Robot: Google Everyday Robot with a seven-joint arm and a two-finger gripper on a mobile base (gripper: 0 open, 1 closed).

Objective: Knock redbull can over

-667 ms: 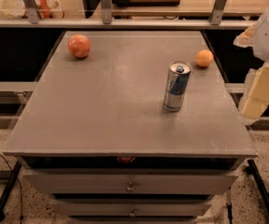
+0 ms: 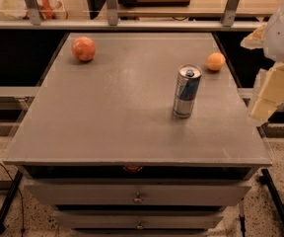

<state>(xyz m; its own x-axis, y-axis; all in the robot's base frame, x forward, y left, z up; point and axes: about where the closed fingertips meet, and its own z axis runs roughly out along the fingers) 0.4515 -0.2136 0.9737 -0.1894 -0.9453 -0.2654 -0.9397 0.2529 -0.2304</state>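
Note:
The redbull can (image 2: 186,91) stands upright on the grey table top (image 2: 107,107), right of the middle; it has blue and silver panels and a silver top with a pull tab. My gripper (image 2: 267,97), cream-coloured under a white arm part, hangs at the right edge of the view, beyond the table's right edge. It is level with the can, well to its right, and does not touch it.
A larger orange-pink fruit (image 2: 84,49) lies at the far left of the table. A small orange fruit (image 2: 215,61) lies at the far right, just behind the can. Drawers (image 2: 138,196) are below the table front. A shelf rail runs behind.

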